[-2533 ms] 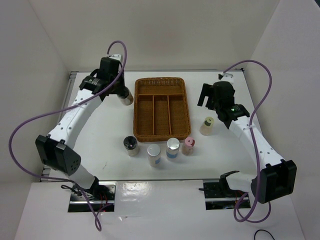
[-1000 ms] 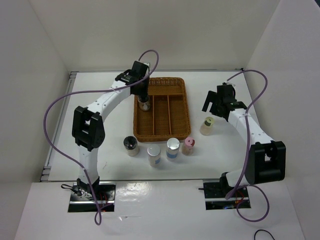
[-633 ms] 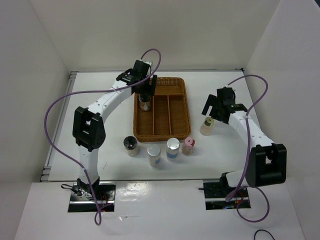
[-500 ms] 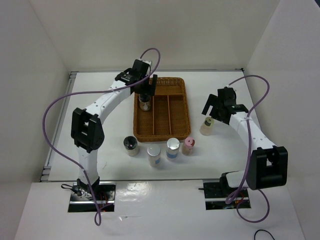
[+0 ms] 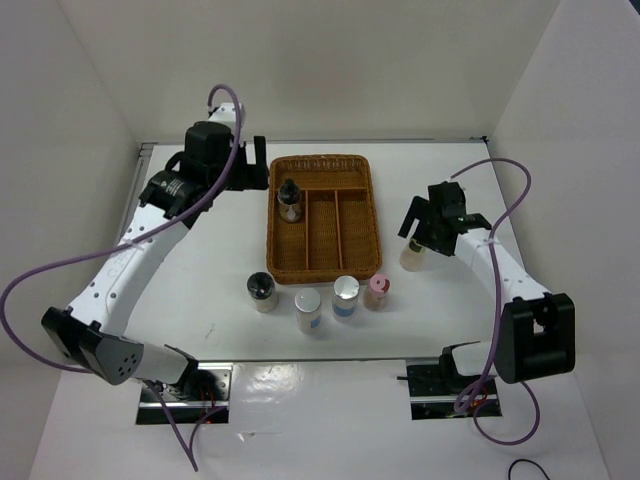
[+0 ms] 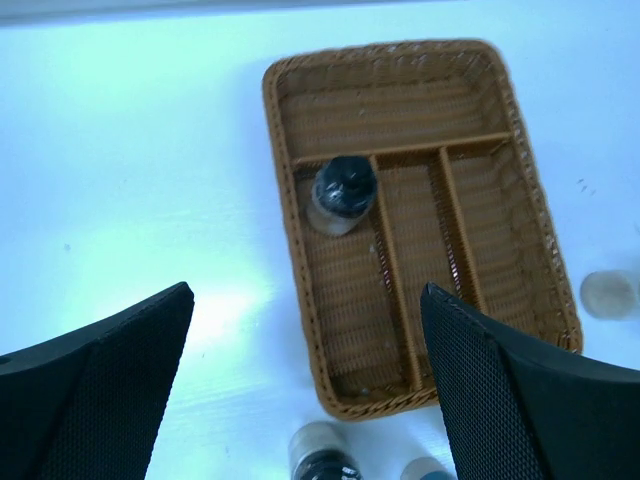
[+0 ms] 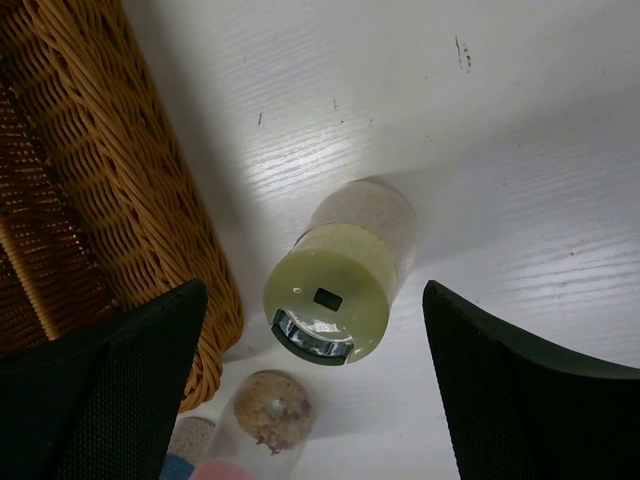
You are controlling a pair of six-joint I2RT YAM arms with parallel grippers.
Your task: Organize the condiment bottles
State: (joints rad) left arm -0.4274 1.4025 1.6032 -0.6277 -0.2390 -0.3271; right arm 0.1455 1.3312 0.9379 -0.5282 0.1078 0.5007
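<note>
A black-lidded condiment bottle (image 5: 289,200) (image 6: 343,192) stands upright in the left long compartment of the wicker tray (image 5: 322,272) (image 6: 300,290). My left gripper (image 5: 252,168) (image 6: 305,400) hangs open and empty, high above the table left of the tray. The yellow-green-lidded bottle (image 5: 412,256) (image 7: 335,290) stands on the table right of the tray. My right gripper (image 5: 420,232) (image 7: 315,390) is open, a finger on each side of that bottle with gaps showing. In front of the tray stand black-lidded (image 5: 263,291), white-lidded (image 5: 308,310), silver-lidded (image 5: 345,297) and pink-lidded (image 5: 378,291) bottles.
The tray's other compartments hold nothing. White walls enclose the table on the left, back and right. The pink-lidded bottle (image 7: 260,420) stands close in front of the right gripper. Both arm bases sit at the near edge.
My left gripper opened, left the black-lidded bottle in the tray, and drew back up and to the left. My right gripper came down around the yellow-green-lidded bottle.
</note>
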